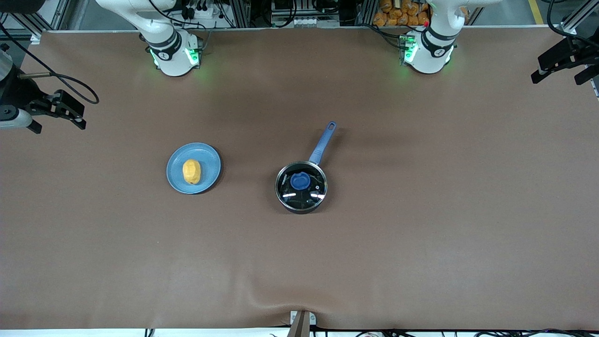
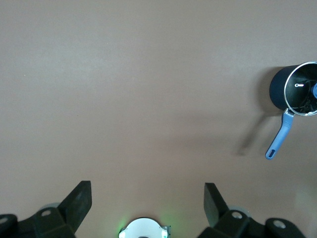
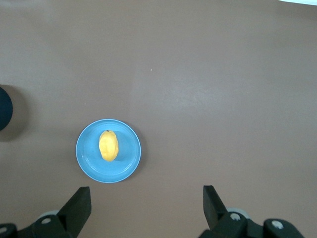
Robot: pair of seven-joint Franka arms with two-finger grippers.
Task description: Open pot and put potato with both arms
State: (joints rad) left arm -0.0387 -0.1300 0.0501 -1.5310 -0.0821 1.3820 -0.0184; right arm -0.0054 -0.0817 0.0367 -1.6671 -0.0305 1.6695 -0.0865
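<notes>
The front camera looks down on the whole table (image 1: 421,243) from high up. Both wrist cameras look straight down from well above; each shares the pot (image 1: 301,186) with it.

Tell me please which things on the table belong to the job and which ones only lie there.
For the job:
- pot, lid still on
- potato
- left gripper, open, at its table end
- right gripper, open, at its table end

Only there:
- blue plate under the potato

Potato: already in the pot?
No. The potato lies on the blue plate, and the pot has its glass lid on.
</notes>
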